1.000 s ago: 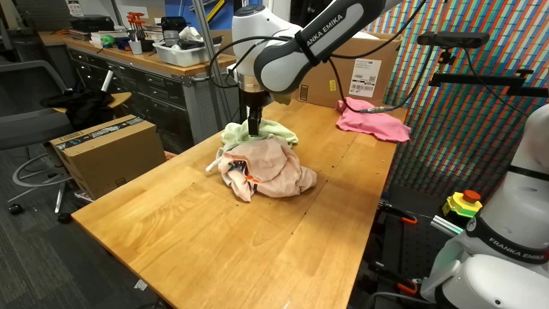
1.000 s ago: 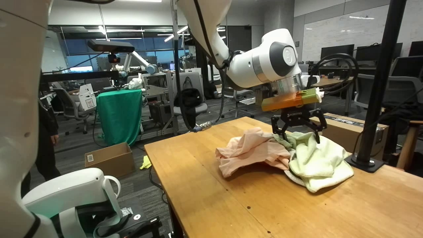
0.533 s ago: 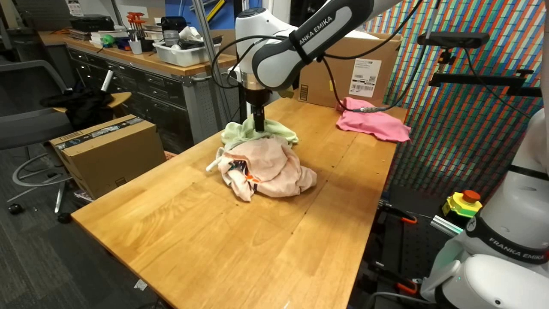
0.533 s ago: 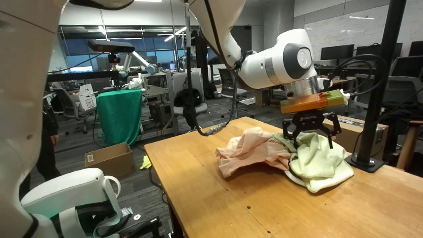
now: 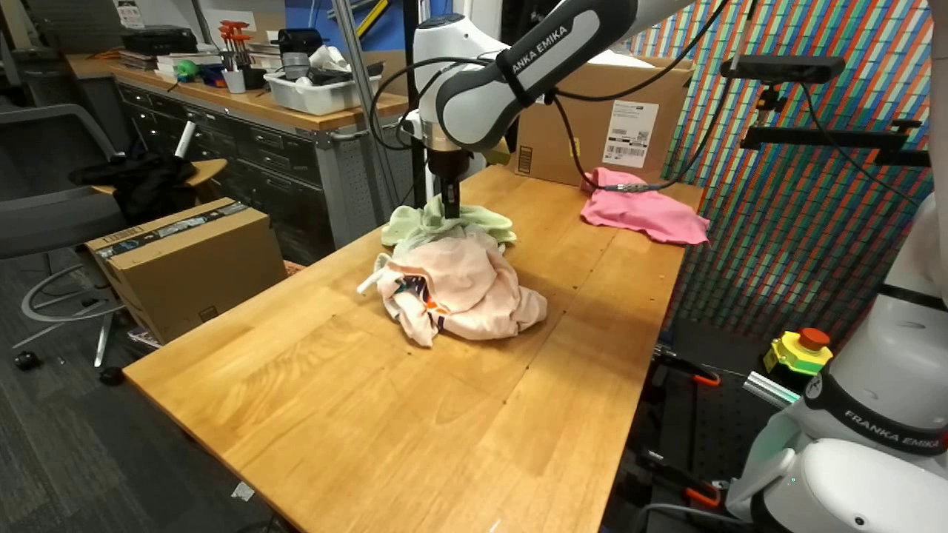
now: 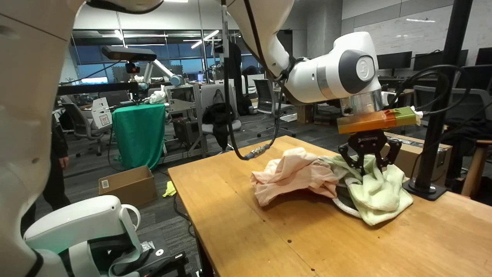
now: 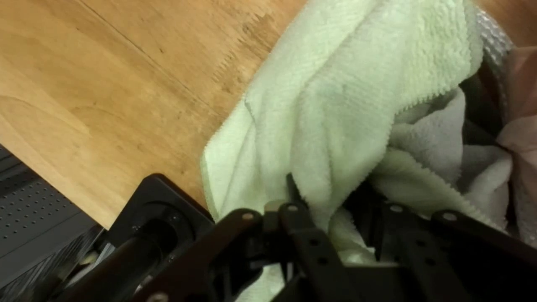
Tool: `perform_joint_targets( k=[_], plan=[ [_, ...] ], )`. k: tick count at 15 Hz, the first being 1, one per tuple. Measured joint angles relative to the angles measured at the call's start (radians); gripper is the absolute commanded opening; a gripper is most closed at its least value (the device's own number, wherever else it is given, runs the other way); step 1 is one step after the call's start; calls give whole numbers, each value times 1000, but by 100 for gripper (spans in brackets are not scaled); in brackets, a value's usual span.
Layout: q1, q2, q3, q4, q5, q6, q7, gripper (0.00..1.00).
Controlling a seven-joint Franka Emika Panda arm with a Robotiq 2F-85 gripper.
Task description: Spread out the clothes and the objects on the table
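Observation:
A crumpled light-green cloth lies on the wooden table against a peach garment with a dark and orange print. My gripper points down into the green cloth, its jaws partly closed. In the wrist view a fold of that cloth runs between the gripper's fingers. The fingertips are buried, so whether they pinch the fold does not show. A greyish cloth and a white braided loop emerge beneath. A bright pink cloth lies apart near the far edge.
A black post with a square base stands on the table close beside the green cloth. At the table's far end is a large cardboard box. The arm's cable hangs low near the peach garment.
My gripper has shifted over the green cloth, away from the peach garment, and its jaws have drawn much closer together. The green cloth has bunched up between them, baring more of the white loop.

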Motion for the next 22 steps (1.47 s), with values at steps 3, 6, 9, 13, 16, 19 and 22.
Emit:
perform_joint_targets(
  k=[3, 6, 9, 13, 16, 19, 22],
  plan=[
    [-8, 1, 0, 3, 14, -5, -18, 2],
    [-15, 1, 0, 3, 20, -8, -25, 9],
    [-19, 1, -2, 3, 21, -8, -25, 10],
    [-19, 0, -17, 4, 14, 4, 9, 7],
    [2, -6, -65, 3, -70, 46, 142, 6],
    [39, -22, -130, 2, -196, 72, 309, 7],
    [79, -37, -191, 0, -338, 75, 500, 6]
  ],
)
